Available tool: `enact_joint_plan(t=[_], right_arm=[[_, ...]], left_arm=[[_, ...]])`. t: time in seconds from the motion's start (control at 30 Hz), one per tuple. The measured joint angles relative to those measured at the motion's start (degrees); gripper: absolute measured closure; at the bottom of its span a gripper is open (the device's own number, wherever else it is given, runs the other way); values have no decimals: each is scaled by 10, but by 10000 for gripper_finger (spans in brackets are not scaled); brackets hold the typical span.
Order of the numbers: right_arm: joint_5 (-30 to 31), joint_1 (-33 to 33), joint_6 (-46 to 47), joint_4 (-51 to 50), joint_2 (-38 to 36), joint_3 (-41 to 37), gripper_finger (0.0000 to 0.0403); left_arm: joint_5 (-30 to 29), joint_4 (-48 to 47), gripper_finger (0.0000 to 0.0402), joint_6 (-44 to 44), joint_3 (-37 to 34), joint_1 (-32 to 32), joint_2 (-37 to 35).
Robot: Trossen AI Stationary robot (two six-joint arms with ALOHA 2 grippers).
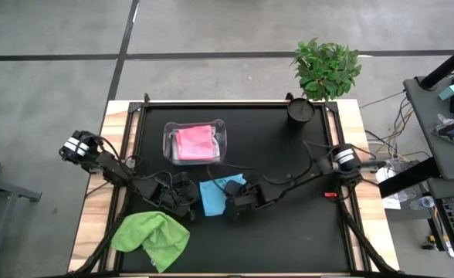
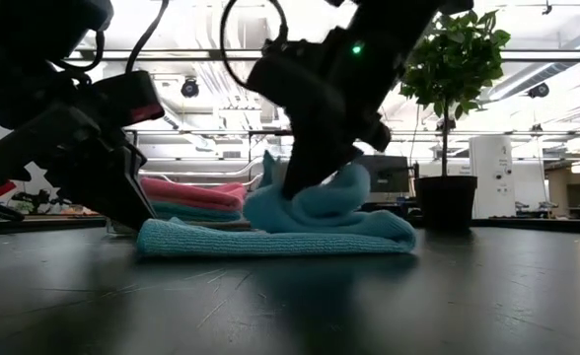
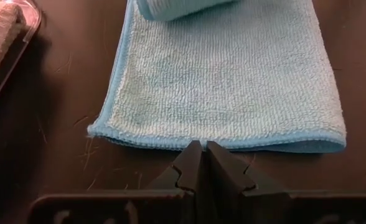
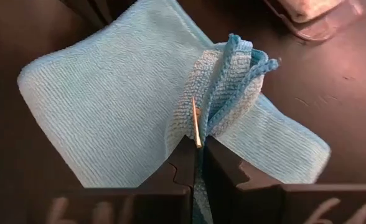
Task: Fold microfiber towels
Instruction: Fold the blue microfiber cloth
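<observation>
Light blue cloth is my target: from the high view I see the light blue towel (image 1: 213, 195) lying on the black table (image 1: 304, 232), just in front of the clear tub (image 1: 220, 133), which holds a folded pink towel (image 1: 194, 143). My left gripper (image 1: 187, 202) sits at the blue towel's left edge, my right gripper (image 1: 235, 199) at its right side. A lime green towel (image 1: 152, 238) lies crumpled near the front left corner, and a potted plant (image 1: 326, 68) stands at the far right edge.

Low view now: the light blue towel (image 2: 270, 237) lies flat in a low folded slab, with one part gathered up into a soft hump under my right gripper (image 2: 300, 192). My left gripper (image 2: 137, 212) is down at the slab's other end. Behind, I can make out pink and teal folded layers in the tub (image 2: 186, 202).

Left wrist view: my fingers (image 3: 195, 163) are pressed together, tips right at the towel's hemmed edge (image 3: 220, 142); I cannot tell whether they pinch the hem itself.

Right wrist view: my fingers (image 4: 186, 163) are clamped on a bunched fold of the light blue towel (image 4: 226, 81), which rises above the flat layer spread on the table.
</observation>
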Motion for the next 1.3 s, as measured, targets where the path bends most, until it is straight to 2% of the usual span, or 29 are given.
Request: enact_joint_plan(t=[0.17, 0.37, 0.57, 0.77, 0.97, 1.13, 1.3], right_arm=[[1, 0, -9, 10, 20, 19, 390], [63, 0, 11, 23, 19, 20, 390], [49, -3, 12, 54, 19, 20, 384], [41, -7, 13, 59, 22, 19, 322], [36, -6, -19, 119, 22, 19, 257], [-4, -5, -71, 161, 22, 20, 229], [-11, 3, -125, 150, 4, 23, 216]], left_arm=[[0, -1, 391, 0, 0, 0, 0], [-1, 0, 391, 5, -1, 0, 0], [-3, 0, 391, 17, -1, 2, 0], [-3, 0, 391, 20, -1, 4, 0], [-3, 0, 391, 20, -1, 5, 0], [-3, 0, 391, 20, -1, 5, 0], [-3, -3, 391, 20, -1, 5, 0]])
